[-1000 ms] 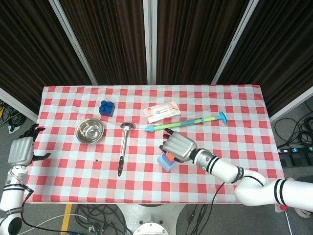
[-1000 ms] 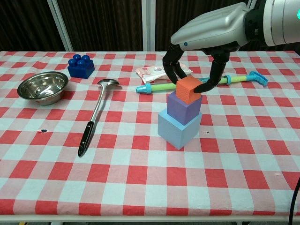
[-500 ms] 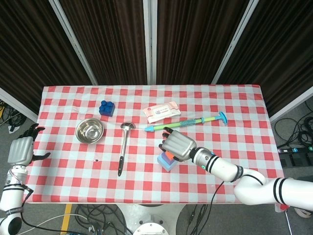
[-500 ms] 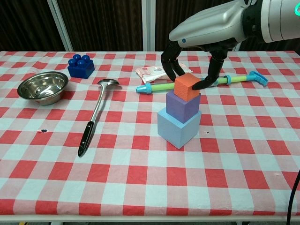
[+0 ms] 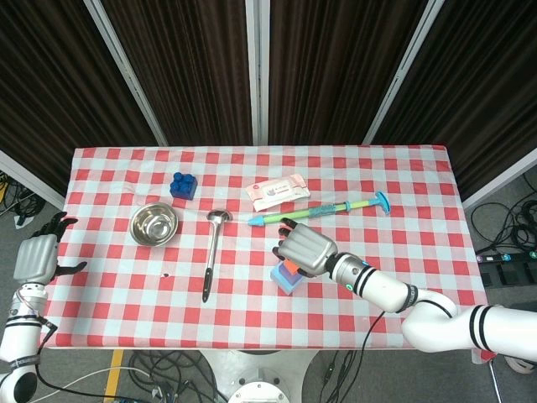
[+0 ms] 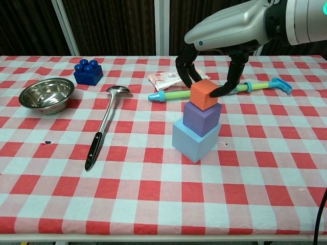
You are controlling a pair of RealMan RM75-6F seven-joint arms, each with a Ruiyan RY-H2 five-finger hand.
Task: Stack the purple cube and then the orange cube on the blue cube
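Right hand [image 6: 212,76] curled over the orange cube [image 6: 205,94], fingertips pinching its sides. Directly beneath, purple cube [image 6: 201,118], then blue cube [image 6: 195,139]. Far off at the table's edge, left hand [image 5: 38,255] loosely spread, holding nothing.

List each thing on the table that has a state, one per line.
Orange cube: top of stack, pinched by right hand.
Purple cube: on the blue cube.
Blue cube: on the table, stack base.
Bowl: upright.
Left hand: holds nothing, off the table's edge.
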